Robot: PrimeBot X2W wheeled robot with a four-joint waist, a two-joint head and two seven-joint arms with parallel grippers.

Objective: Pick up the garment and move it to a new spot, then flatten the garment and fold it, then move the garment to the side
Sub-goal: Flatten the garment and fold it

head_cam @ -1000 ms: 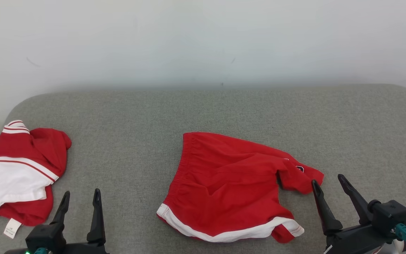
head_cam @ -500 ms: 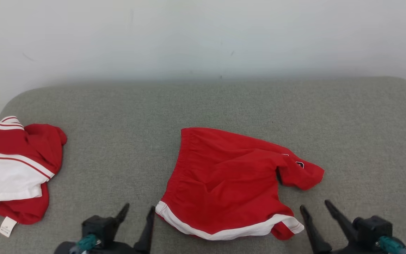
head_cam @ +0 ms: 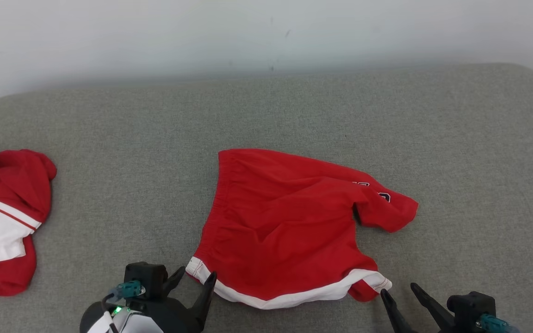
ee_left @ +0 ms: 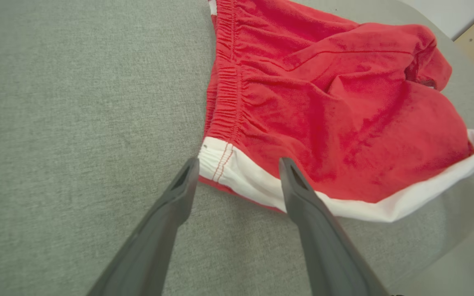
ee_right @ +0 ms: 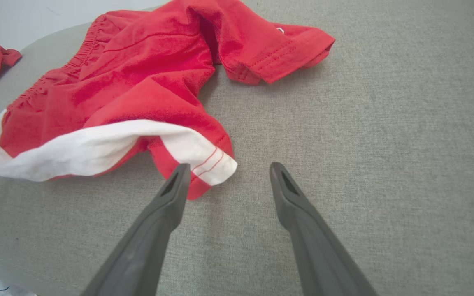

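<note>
Shorts point(head_cam: 285, 222) red, white-hemmed, rumpled on grey table point(head_cam: 109, 138). Left end effector point(head_cam: 196, 274) released, fingers flanking hem corner. Right end effector point(head_cam: 398, 290) released, beside opposite hem corner.

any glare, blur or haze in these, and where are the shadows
Head view: soft, even light, no glare, red shorts sharp, a dim shadow band where the wall meets the grey surface. Left wrist view: lower right corner hazy, the left gripper large and close to the lens. Right wrist view: a soft shadow under the shorts' lifted white hem beside the right gripper.
</note>
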